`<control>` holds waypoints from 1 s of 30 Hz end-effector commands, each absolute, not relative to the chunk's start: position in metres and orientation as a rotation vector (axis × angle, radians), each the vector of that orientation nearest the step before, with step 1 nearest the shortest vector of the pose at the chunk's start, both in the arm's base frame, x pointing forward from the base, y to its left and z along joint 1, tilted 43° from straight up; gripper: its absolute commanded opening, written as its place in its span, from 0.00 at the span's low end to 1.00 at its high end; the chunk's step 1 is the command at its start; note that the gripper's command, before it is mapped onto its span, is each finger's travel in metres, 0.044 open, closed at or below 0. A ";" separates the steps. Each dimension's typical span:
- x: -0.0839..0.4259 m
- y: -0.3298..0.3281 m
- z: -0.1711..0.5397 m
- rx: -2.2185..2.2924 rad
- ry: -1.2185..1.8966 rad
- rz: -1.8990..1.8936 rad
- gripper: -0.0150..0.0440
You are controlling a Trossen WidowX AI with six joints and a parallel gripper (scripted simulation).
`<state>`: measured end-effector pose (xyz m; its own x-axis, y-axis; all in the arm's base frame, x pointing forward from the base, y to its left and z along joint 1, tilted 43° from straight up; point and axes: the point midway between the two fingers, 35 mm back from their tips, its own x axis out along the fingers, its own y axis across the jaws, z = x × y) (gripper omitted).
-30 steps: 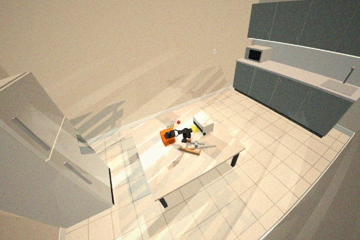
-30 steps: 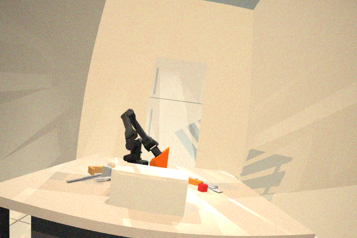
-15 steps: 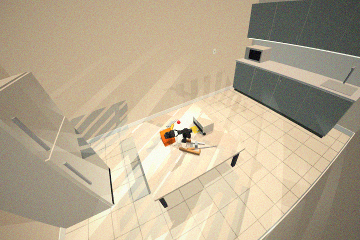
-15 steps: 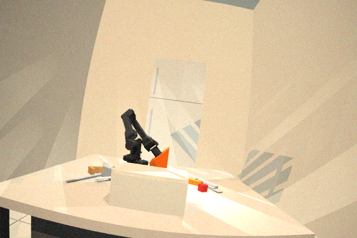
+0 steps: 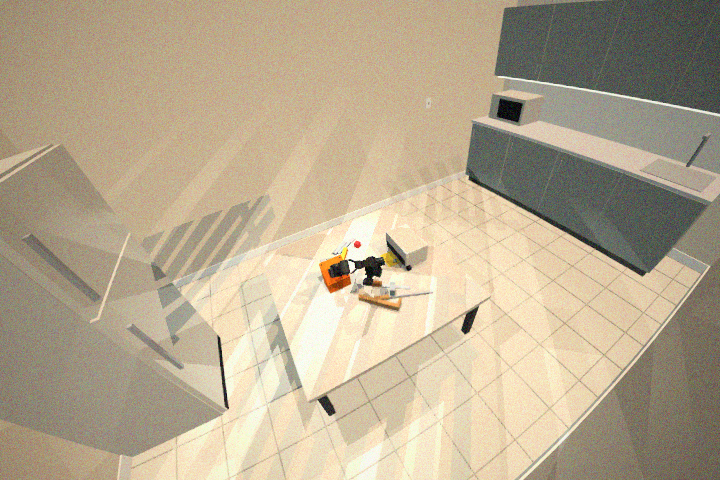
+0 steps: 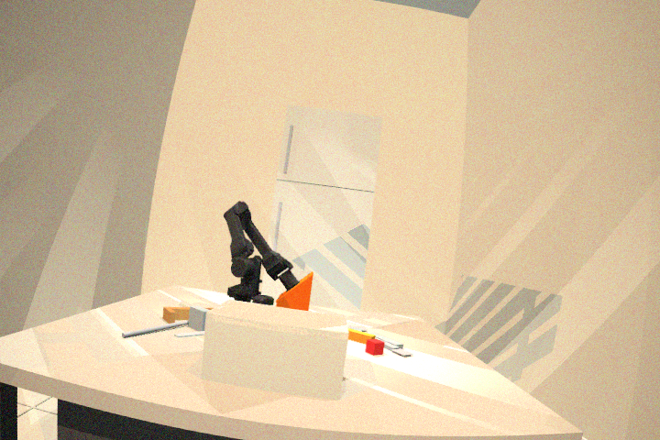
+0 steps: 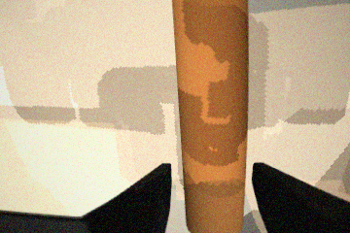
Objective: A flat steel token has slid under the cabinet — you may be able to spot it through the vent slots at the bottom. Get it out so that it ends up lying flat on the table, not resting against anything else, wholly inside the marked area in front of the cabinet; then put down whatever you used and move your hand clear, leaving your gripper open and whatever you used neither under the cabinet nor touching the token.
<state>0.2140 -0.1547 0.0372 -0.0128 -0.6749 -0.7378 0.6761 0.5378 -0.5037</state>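
Observation:
The pale cabinet (image 5: pixel 412 246) (image 6: pixel 273 355) stands on the table, its dark front facing the arm. A yellow marked area (image 5: pixel 388 259) shows in front of it, partly behind the arm. The steel token cannot be made out. My gripper (image 7: pixel 211 172) (image 6: pixel 295 285) is low at the orange wedge-shaped block (image 5: pixel 339 284) (image 6: pixel 301 298), away from the cabinet. In the wrist view a round orange-brown handle (image 7: pixel 214 141) stands between the fingers, with a narrow gap on each side, so the gripper is open around it. The handle's far end is hidden.
A red cube (image 5: pixel 357 244) (image 6: pixel 375 346), a yellow-orange block (image 6: pixel 360 335) and flat grey bars (image 6: pixel 389 342) lie on one side. On the other are a wooden block (image 5: pixel 379 301) (image 6: pixel 175 313), a grey block (image 6: pixel 197 317) and a long grey rod (image 5: pixel 414 294) (image 6: pixel 151 330).

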 end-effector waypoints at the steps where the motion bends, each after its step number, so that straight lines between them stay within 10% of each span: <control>1: 0.214 -0.155 0.037 -0.002 1.165 -1.072 0.64; 23: 0.212 -0.171 0.020 -0.046 1.176 -1.057 0.71; 30: 0.216 -0.170 0.023 -0.031 1.159 -1.071 0.50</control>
<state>0.2153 -0.1704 0.0223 -0.0077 -0.6930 -0.7209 0.6610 0.5374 -0.5237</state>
